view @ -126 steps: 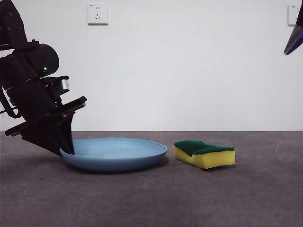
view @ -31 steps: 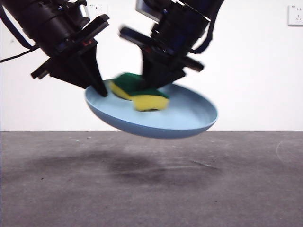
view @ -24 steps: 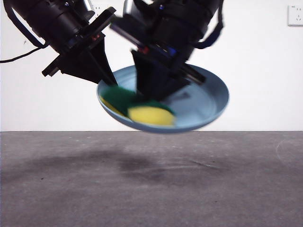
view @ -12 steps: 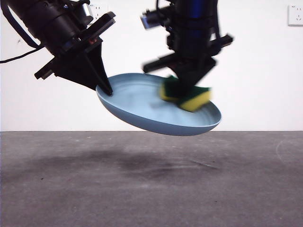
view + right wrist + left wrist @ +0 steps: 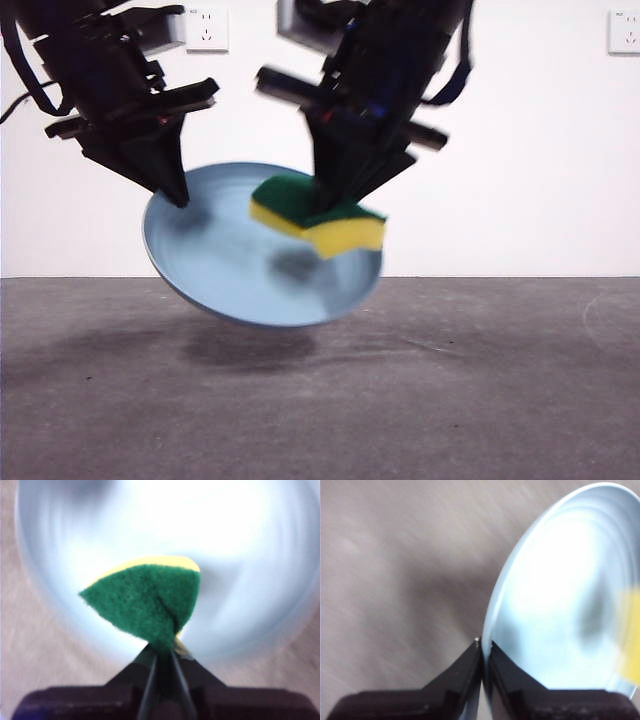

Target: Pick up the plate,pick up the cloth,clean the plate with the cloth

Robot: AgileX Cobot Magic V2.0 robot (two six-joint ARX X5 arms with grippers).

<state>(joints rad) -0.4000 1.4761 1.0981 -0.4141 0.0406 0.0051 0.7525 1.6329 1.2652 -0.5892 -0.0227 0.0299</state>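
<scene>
I hold the plate (image 5: 250, 260) up in the air, well above the gray tabletop (image 5: 320, 400). My left pincer (image 5: 172, 190) pinches the plate's rim, with one jaw on each side of the thin edge and almost no gap between them. The plate is tipped so its hollow side faces the front camera.

My right pincer (image 5: 335, 195) comes down from above and squeezes the cloth (image 5: 318, 215). It is a yellow block with a green top. The jaws are shut tight on it, and the green side bulges out where they press in. In my right wrist view the cloth (image 5: 145, 605) sits over the middle of the plate (image 5: 240, 555).

The cloth is in front of the plate's hollow. The pictures are blurry, so I cannot tell if it touches the plate. A dark shadow lies on the tabletop under the plate.
</scene>
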